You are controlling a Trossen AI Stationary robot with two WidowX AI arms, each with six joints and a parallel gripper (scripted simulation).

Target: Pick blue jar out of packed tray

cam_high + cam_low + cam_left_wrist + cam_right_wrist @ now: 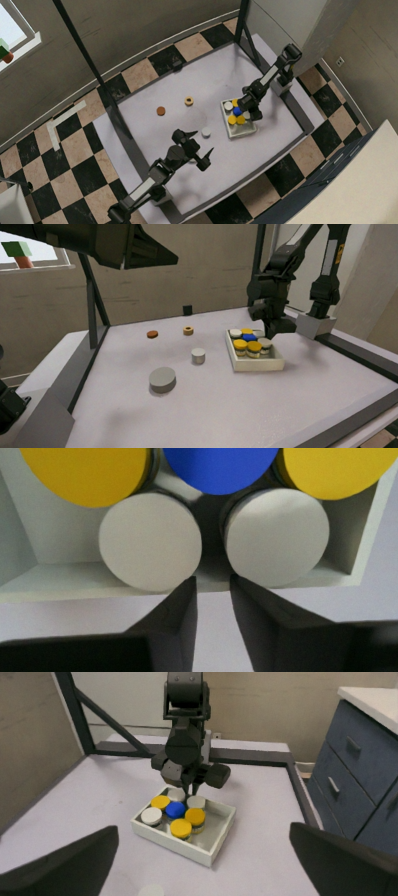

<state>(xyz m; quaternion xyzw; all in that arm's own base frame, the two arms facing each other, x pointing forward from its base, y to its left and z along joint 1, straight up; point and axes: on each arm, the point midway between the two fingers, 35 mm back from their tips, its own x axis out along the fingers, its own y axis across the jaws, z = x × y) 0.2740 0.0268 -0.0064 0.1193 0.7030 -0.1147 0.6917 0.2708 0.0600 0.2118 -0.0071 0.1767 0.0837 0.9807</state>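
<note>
The blue jar [237, 111] stands cap up in the middle of a packed group at the far end of the white tray [253, 351]. It also shows in the exterior view [249, 337] and the left wrist view [220, 468]. Yellow-capped jars [85, 473] and white-capped jars [150, 540] stand upright around it. My left gripper [213, 583] points down just above the tray's wall, in line with the gap between the two white jars. Its fingers stand a narrow gap apart and hold nothing. My right gripper [203, 142] is wide open and empty, high over the table, well away from the tray.
A small grey cylinder [198, 355] and a wide grey disc [161, 379] stand on the table left of the tray. A brown disc [152, 334] and a tan ring [188, 330] lie farther back. A small black block [187, 310] sits at the back edge.
</note>
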